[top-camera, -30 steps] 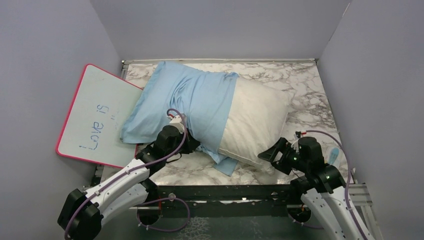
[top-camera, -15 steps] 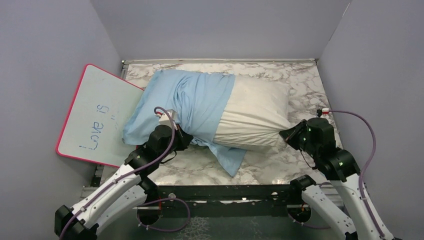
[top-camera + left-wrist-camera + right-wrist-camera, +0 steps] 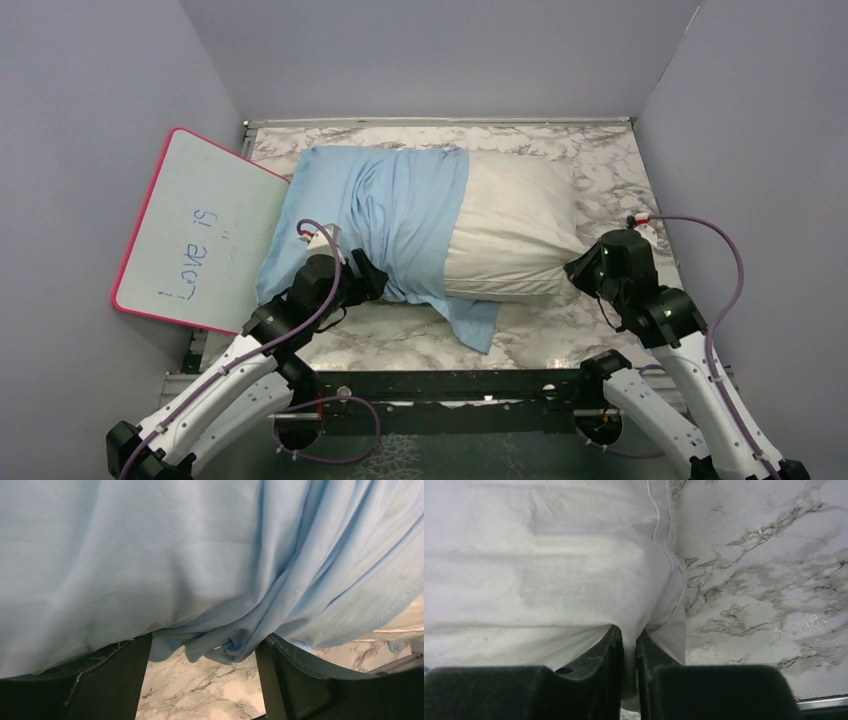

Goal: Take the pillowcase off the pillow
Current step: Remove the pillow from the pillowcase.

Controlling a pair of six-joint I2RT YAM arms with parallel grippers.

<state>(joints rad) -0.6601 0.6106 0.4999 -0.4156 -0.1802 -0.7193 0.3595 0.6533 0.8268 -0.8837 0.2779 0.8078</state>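
A big white pillow (image 3: 515,225) lies flat on the marble table (image 3: 620,170). The light blue pillowcase (image 3: 385,215) covers the left half of it. The right half of the pillow is bare. One loose corner of the pillowcase lies on the table, just in front of the pillow.

The left gripper (image 3: 368,277) is at the front edge of the pillowcase. In the left wrist view its two fingers (image 3: 125,675) are spread wide apart. A bunched-up fold of blue cloth hangs down between them. The fingers are not squeezing it.

The right gripper (image 3: 578,268) is at the front right corner of the pillow. In the right wrist view its two fingers (image 3: 599,660) are pressed close together. They pinch a thin bit of the white pillow cloth near the seam.

A whiteboard (image 3: 200,235) with a pink rim leans at the left side, beside the pillow. It has "Love is" written on it.
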